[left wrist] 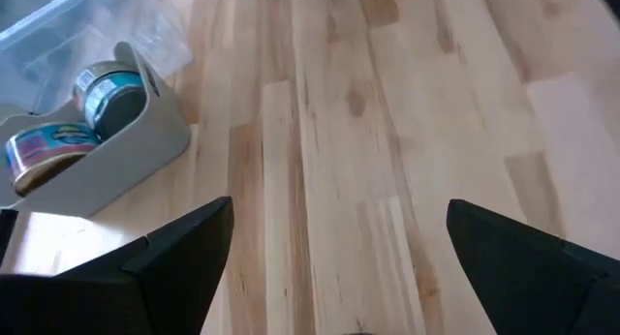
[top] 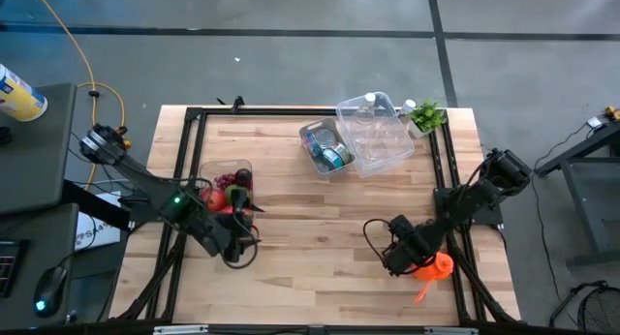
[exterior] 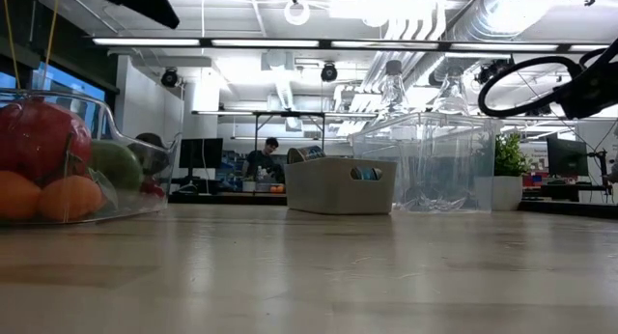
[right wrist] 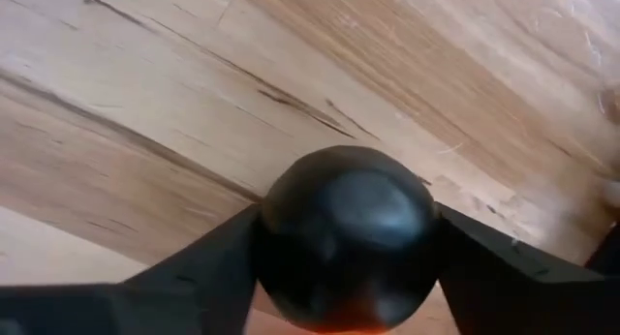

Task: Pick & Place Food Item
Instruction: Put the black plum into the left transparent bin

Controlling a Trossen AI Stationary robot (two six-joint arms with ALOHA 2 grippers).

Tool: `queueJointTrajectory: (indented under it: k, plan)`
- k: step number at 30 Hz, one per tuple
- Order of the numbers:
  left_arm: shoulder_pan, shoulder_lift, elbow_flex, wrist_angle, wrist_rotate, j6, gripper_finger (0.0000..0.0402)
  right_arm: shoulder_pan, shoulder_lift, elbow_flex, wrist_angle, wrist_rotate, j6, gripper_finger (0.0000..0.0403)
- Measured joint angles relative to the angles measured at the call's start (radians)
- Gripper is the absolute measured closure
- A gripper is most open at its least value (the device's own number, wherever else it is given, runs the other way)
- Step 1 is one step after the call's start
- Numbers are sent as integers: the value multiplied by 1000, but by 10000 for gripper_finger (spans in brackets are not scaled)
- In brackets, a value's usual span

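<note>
My right gripper [top: 397, 250] hovers near the table's near right corner. In the right wrist view my right gripper [right wrist: 347, 240] is closing on a dark, glossy round thing [right wrist: 344, 204] with an orange tint at its lower edge. An orange thing with a thin tail [top: 433, 268] shows right beside that gripper. A clear bowl of fruit [top: 229, 183] [exterior: 68, 160] stands on the table's left side. My left gripper [top: 237, 246] [left wrist: 339, 209] is open just near-side of the bowl, over bare wood. My right gripper has the dark round thing between its two fingers, one finger [right wrist: 208, 267] on each opposite side [right wrist: 276, 228]. The thing fills the gap between them. Bare table shows beyond it; whether it rests on the table I cannot tell.
A grey bin of cans [top: 325, 147] [left wrist: 92, 132] and a clear tub holding bottles [top: 376, 132] [exterior: 425, 165] stand at the far middle, and a small green plant [top: 424, 114] at the far right. Black frame rails [top: 184, 170] run along both sides. The table's middle is bare wood.
</note>
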Motion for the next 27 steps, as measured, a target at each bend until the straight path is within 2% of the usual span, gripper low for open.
queueJointTrajectory:
  k: [3,6,11,16,20,23,27]
  plan:
    - [8,37,0,0,1,25,36,0,0,0,1,5,-4,207]
    - [8,84,0,0,0,58,36,0,0,0,12,20,-5,209]
    - [8,154,0,7,-7,88,36,0,0,1,125,135,-40,209]
    - [-1,182,0,52,-40,199,36,-14,0,1,437,315,-190,209]
    - [-15,182,0,154,-40,318,36,-58,0,1,754,438,-440,209]
    - [-25,182,0,240,-37,402,36,-102,0,1,1004,474,-668,209]
    - [-27,184,0,336,-49,470,36,-162,0,1,1280,461,-903,209]
